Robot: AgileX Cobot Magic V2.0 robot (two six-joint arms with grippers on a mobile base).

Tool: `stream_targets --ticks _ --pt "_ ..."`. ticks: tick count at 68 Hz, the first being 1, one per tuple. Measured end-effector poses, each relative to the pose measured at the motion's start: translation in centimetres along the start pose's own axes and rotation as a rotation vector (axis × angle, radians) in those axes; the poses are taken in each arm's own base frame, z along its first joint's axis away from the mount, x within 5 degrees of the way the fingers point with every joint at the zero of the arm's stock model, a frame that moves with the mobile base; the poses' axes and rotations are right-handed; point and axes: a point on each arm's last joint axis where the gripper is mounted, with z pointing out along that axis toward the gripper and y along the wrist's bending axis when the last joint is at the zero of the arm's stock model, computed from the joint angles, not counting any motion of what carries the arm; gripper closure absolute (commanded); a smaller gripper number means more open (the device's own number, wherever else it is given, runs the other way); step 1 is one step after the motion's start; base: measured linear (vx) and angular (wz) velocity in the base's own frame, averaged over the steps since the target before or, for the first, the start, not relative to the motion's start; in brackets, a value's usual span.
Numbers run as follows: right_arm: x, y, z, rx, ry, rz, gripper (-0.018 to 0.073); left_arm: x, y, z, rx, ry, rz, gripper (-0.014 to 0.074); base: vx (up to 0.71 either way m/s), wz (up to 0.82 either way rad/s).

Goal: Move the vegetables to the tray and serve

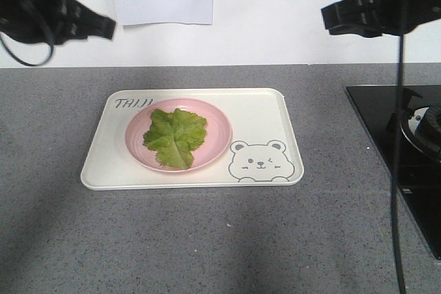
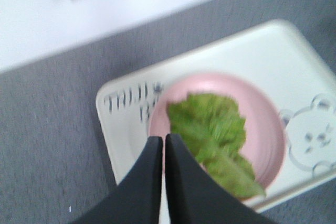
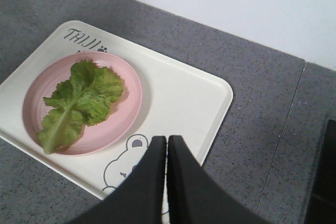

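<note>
Green lettuce leaf [image 1: 176,137], pink plate [image 1: 217,125], cream bear-printed tray [image 1: 265,111].

The left pincer [image 2: 164,145], its jaws pressed together, hangs over the tray [image 2: 131,129] beside the pink plate [image 2: 268,129] holding the lettuce leaf [image 2: 215,129].

Pink plate [image 1: 217,132], grey counter [image 1: 207,239] — black hob [image 1: 406,135] at its right edge

Tray [image 1: 265,118] on grey countertop [image 1: 207,239]
</note>
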Motion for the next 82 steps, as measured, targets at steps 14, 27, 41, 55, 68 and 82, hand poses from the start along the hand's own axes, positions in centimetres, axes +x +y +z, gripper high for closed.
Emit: stream_targets --ticks 14,27,41,55,68,82 --pt "6.6 1.7 -3.3 0.036 -0.107 -0.02 0.0568 3.7 0.3 -3.1 0.017 -0.136 0.004 0.0605 0.0 0.0" --pt "15.5 2.9 -4.7 0.098 -0.166 -0.022 0.0568 11.9 0.2 -2.4 0.051 -0.139 -0.007 0.0605 0.0 0.0" --pt "23.0 3.6 -4.9 0.148 -0.229 -0.011 0.0568 18.6 0.0 -2.0 0.121 -0.271 -0.121 0.0604 0.0 0.0" --pt "25.1 3.7 -5.4 0.19 -0.328 -0.014 0.0568 20.5 0.1 -1.7 0.142 -0.369 -0.197 0.0604 0.0 0.0" --pt "25.2 3.8 -5.5 0.189 -0.331 -0.015 0.0568 20.4 0.1 -1.8 0.143 -0.387 -0.203 0.0604 0.0 0.0" --pt "25.2 3.8 -5.5 0.187 -0.328 -0.015 0.0568 20.4 0.1 -1.8 0.143 -0.388 -0.204 0.0604 0.0 0.0"
